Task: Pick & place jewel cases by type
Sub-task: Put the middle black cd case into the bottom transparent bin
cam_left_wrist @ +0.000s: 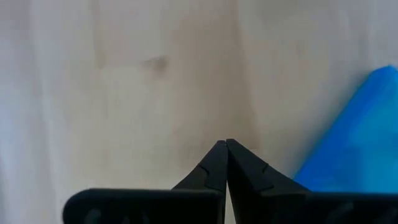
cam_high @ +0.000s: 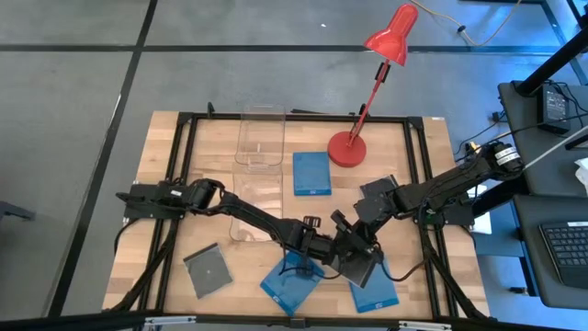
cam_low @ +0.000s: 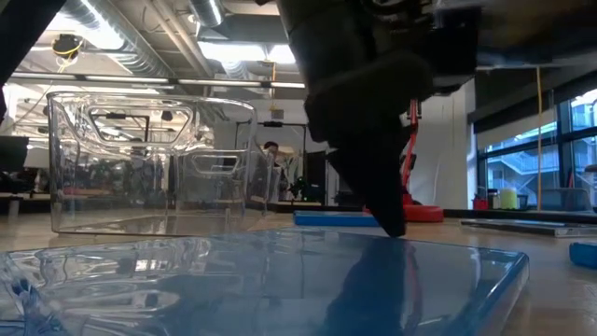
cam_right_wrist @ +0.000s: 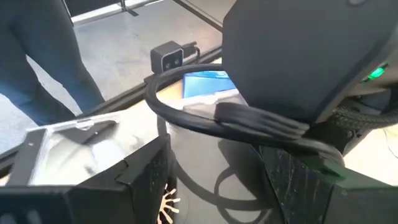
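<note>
My left gripper (cam_high: 299,262) (cam_left_wrist: 225,144) is shut and points down near the table's near middle. Its tip (cam_low: 396,229) stands at the far edge of a blue jewel case (cam_high: 289,283) (cam_low: 280,275) lying flat. My right gripper (cam_high: 354,244) (cam_right_wrist: 214,162) is open with its fingers wide apart, just right of the left one. A dark grey case (cam_high: 360,267) (cam_right_wrist: 62,149) sits beside one of its fingers. Two more blue cases (cam_high: 375,294) (cam_high: 312,173) and a grey one (cam_high: 207,271) lie flat on the table. My left gripper comes down from above with its shut fingertips (cam_left_wrist: 214,158) over bare wood, and the blue case's edge (cam_left_wrist: 348,143) lies just to one side. I cannot tell whether the tips touch the case or the table. My right gripper: I cannot tell whether a finger (cam_right_wrist: 143,180) touches the grey case.
Two clear plastic bins (cam_high: 260,138) (cam_high: 253,207) stand left of centre, toward the far side. A red desk lamp (cam_high: 349,147) stands at the far middle. The left arm's body (cam_right_wrist: 298,56) and its cable cross close in front of the right gripper. People show beyond the table.
</note>
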`<state>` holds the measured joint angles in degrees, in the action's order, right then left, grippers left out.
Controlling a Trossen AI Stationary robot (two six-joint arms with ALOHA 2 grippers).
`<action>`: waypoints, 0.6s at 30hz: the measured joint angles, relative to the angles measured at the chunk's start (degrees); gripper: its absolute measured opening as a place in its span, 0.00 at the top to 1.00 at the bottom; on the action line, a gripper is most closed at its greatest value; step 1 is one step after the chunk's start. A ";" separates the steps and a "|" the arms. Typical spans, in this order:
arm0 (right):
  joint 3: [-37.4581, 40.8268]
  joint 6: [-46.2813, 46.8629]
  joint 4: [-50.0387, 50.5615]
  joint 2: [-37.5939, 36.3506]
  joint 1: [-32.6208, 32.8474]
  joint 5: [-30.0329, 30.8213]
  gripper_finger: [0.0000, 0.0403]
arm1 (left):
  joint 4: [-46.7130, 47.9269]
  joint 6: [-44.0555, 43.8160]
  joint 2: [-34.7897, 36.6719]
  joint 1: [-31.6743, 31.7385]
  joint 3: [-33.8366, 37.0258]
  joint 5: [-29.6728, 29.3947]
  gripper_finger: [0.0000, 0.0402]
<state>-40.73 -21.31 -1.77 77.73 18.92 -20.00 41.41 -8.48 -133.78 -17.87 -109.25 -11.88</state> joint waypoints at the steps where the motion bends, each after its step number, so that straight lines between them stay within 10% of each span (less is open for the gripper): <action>1: 0.00 -0.02 -0.02 0.00 0.00 -0.03 0.37 | -0.52 -0.09 0.00 0.00 0.00 0.30 0.99; 18: 0.11 5.97 -5.33 0.06 0.11 -2.60 0.37 | -5.48 -3.91 -0.02 -0.55 0.02 -0.83 0.99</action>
<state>-40.62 -15.33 -7.09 77.79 19.03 -22.60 35.93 -12.38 -133.80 -18.41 -109.23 -12.71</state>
